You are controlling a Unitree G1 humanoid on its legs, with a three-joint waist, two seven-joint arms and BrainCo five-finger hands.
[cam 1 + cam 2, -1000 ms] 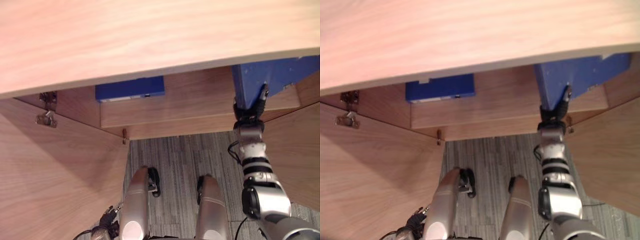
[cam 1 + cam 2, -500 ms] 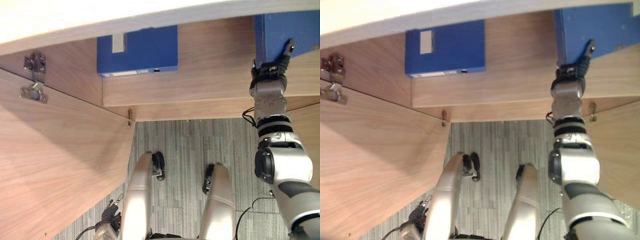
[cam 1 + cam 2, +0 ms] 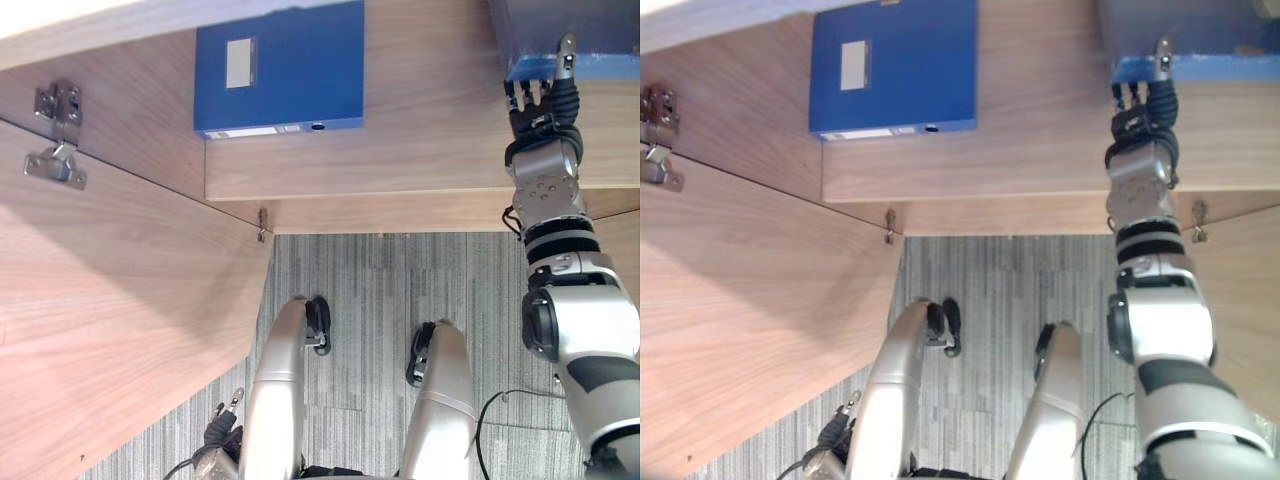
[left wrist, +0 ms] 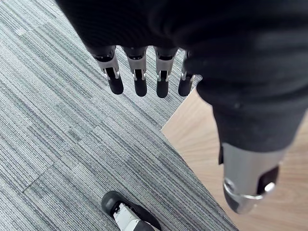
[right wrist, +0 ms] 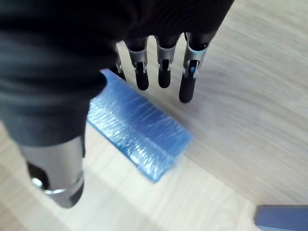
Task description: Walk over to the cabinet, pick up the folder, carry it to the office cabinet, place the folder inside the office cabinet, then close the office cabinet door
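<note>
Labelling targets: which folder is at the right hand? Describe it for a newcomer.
Find the wooden shelf in the cabinet. Of two blue folders on it, take the right folder, by the right hand, fingers straight. The left folder has a white label; this one shows none.

Floor (image 3: 370, 300): grey striped carpet tiles. Light wood cabinet shelf (image 3: 420, 170) above it, same grain throughout. Wood door (image 3: 110, 330) stands open on the left, with a metal hinge (image 3: 55, 140) near its upper edge. Lighting is bright and even.
</note>
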